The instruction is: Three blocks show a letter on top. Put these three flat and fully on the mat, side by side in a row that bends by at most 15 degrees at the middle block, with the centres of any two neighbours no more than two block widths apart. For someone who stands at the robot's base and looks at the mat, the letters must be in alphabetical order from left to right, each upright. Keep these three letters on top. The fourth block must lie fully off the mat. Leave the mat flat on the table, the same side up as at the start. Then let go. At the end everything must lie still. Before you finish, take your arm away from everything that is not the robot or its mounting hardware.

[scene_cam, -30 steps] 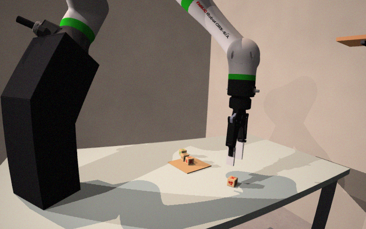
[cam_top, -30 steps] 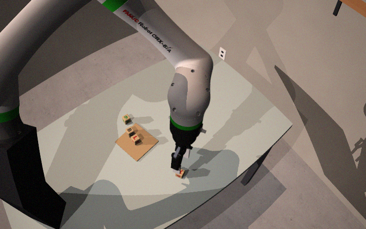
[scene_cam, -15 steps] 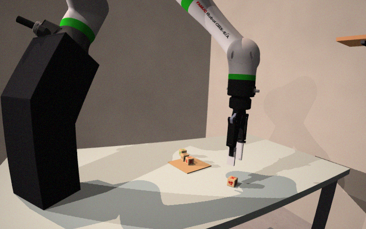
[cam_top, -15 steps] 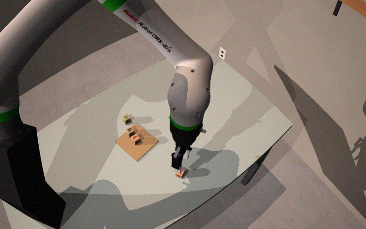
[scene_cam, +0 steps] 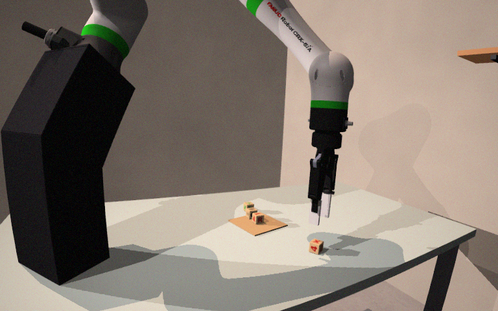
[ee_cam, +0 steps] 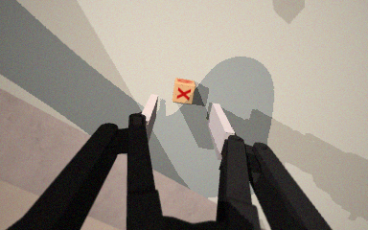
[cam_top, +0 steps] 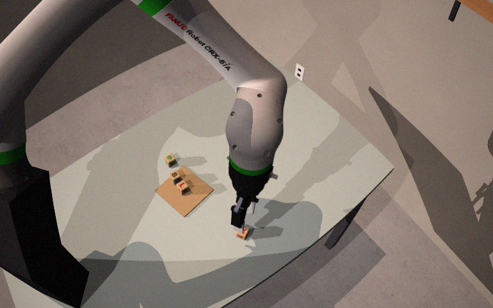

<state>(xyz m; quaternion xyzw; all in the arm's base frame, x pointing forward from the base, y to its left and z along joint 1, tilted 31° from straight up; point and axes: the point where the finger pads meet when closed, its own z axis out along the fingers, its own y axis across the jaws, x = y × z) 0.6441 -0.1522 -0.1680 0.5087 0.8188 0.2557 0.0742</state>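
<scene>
B block [cam_top: 174,176] and L block [cam_top: 182,187] sit touching on the mat [cam_top: 192,203]; 9 block [cam_top: 169,160] just off it (on the surface [cam_top: 327,145]); X block [cam_top: 242,233] well apart, under the pincer [scene_cam: 320,216].
</scene>
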